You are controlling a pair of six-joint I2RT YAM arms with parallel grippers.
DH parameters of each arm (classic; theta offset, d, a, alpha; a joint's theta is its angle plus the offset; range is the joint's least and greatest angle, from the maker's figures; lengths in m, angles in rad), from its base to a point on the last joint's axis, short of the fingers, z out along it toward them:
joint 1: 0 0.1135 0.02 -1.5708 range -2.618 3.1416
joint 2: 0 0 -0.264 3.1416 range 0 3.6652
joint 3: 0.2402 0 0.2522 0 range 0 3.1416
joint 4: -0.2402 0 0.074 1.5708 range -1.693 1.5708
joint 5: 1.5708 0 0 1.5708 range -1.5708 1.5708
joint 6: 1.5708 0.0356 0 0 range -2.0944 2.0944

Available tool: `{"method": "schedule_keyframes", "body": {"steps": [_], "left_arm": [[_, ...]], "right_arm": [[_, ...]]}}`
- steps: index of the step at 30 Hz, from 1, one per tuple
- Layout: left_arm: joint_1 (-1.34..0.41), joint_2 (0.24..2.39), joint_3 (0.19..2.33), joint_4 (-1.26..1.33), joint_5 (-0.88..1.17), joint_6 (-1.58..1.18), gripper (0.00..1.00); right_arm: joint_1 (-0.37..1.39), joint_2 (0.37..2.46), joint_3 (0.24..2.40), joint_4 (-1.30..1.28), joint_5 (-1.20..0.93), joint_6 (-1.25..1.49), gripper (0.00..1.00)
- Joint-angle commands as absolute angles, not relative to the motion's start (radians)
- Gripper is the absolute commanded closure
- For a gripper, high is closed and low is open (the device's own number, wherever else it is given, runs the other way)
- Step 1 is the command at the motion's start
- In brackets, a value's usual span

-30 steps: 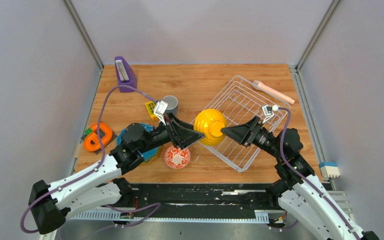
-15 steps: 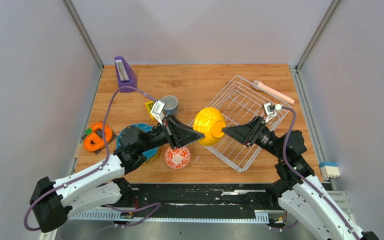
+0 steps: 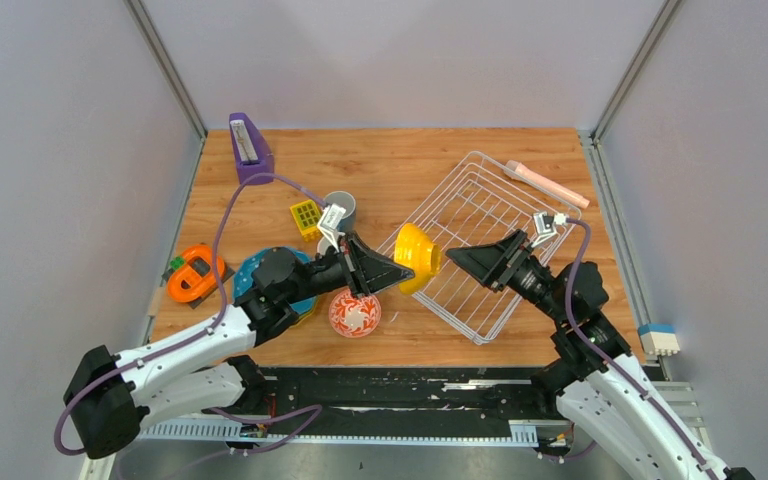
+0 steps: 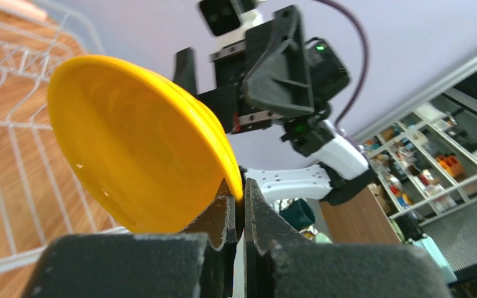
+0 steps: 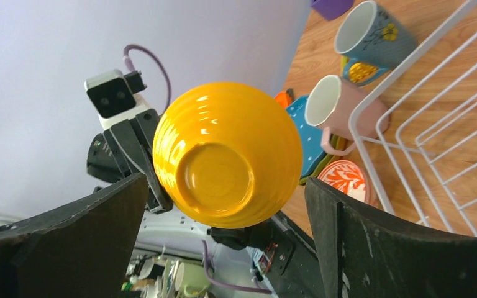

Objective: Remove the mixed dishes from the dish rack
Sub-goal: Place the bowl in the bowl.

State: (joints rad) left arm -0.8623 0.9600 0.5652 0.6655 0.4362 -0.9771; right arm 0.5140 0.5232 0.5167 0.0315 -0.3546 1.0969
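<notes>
The yellow-orange bowl hangs in the air over the left corner of the white wire dish rack, tipped on its side. My left gripper is shut on its rim, with the bowl's hollow towards that camera. My right gripper stands open just right of the bowl, not touching it. In the right wrist view the bowl's underside sits between its wide-spread fingers. A blue mug, a pink mug, a red-and-white patterned bowl and stacked plates stand on the table to the left.
A small yellow grid block lies beside the blue mug. An orange round gadget sits at the left edge, and a purple wedge-shaped holder at the back left. A pink bar lies behind the rack.
My left gripper has shut on the bowl's rim. The right gripper has let go, opened wide and drawn back to the right. The bowl has tipped and shifted slightly left.
</notes>
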Motion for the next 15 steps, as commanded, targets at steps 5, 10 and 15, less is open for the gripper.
{"method": "schedule_keyframes", "body": {"steps": [5,10,15], "left_arm": [[-0.86,0.865,0.765,0.024,0.138,-0.746,1.0],[-0.861,0.841,0.843,-0.325,-0.023,-0.694,1.0],[-0.86,0.848,0.886,-0.563,-0.069,-0.657,1.0]], "right_arm": [[0.514,0.45,0.517,-0.149,-0.092,1.037,0.0],[0.514,0.441,0.531,-0.227,0.042,0.986,0.0],[0.514,0.452,0.547,-0.286,0.115,0.946,0.0]]}}
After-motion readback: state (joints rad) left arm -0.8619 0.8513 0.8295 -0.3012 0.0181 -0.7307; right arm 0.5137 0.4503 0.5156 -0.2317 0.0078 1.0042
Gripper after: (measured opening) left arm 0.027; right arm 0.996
